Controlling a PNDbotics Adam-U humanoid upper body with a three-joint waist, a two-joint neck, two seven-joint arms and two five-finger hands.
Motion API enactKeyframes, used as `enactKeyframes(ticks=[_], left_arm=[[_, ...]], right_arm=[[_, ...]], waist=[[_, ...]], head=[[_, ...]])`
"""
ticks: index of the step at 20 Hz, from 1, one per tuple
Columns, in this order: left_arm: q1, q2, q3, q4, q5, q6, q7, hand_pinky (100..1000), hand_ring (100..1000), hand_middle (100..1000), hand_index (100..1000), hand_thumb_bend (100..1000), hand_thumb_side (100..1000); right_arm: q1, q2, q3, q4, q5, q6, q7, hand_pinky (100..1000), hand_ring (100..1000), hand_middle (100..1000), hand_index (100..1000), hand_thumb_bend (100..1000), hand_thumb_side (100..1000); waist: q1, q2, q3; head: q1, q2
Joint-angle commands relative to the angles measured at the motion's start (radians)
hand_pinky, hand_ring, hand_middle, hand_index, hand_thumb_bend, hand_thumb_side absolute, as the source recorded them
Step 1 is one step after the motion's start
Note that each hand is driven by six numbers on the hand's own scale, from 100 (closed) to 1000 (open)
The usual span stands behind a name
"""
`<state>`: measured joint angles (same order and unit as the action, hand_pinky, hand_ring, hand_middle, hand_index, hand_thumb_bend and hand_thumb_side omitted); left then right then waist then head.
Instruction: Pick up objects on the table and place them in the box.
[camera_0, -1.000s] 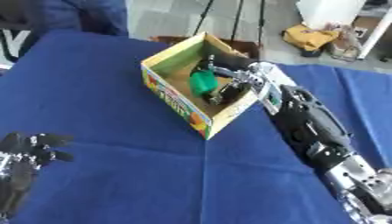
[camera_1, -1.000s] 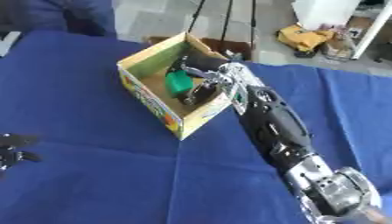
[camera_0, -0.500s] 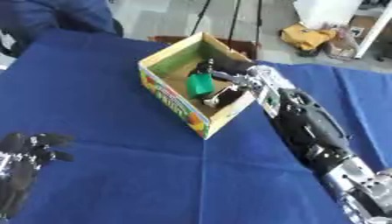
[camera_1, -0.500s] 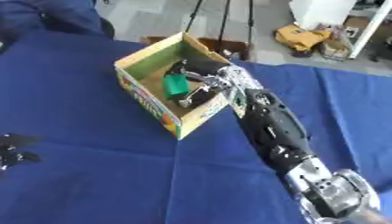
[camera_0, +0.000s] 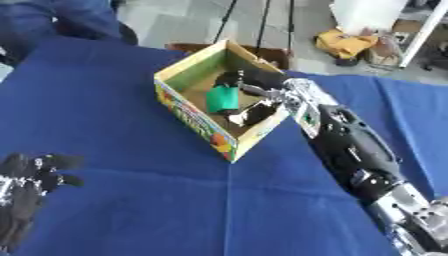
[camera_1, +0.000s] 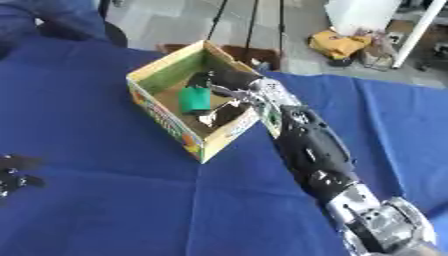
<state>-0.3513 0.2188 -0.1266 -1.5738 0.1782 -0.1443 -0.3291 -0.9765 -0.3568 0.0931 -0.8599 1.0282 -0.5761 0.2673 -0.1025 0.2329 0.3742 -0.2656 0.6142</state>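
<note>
An open cardboard box (camera_0: 194, 116) with green inner walls and a printed yellow front stands on the blue table. My right arm comes in from the lower right, and my right hand (camera_0: 262, 91) is inside the box. Its fingers are curled round a green object (camera_0: 221, 99), which sits low in the box near the floor. One finger (camera_0: 251, 114) points down toward the box's near corner. My left hand (camera_0: 28, 181) rests open at the lower left edge, far from the box.
The blue cloth (camera_0: 131, 200) covers the table in front of and left of the box. Beyond the far edge are tripod legs (camera_0: 262, 22), a yellow thing (camera_0: 348, 44) on the floor and a white post (camera_0: 422, 31).
The camera has shifted a little. My right hand has stayed in the box and the green object sits slightly lower in it. The left hand has not moved.
</note>
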Motion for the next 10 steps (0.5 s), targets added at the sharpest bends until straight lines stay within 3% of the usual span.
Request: enactKeyframes(ticks=[1,10], left_arm=[[-0.010,0.004,0.003,-0.017,-0.001,0.001,0.001,616,799,592,632,416,1000],[-0.008,0.004,0.004,-0.017,0.000,0.002,0.002,616,798,591,631,418,1000]], right_arm=[[-0.016,-0.023,0.000,-0.034,-0.015,-0.008,-0.002,681,775,933,932,365,550],[-0.013,-0.029,0.004,-0.055,-0.018,-0.012,0.017,689,786,945,942,408,567]], waist=[[0.008,-0.023,-0.005],[0.007,-0.028,-0.015]], head=[[0.002,-0.011],[0.004,-0.014]])
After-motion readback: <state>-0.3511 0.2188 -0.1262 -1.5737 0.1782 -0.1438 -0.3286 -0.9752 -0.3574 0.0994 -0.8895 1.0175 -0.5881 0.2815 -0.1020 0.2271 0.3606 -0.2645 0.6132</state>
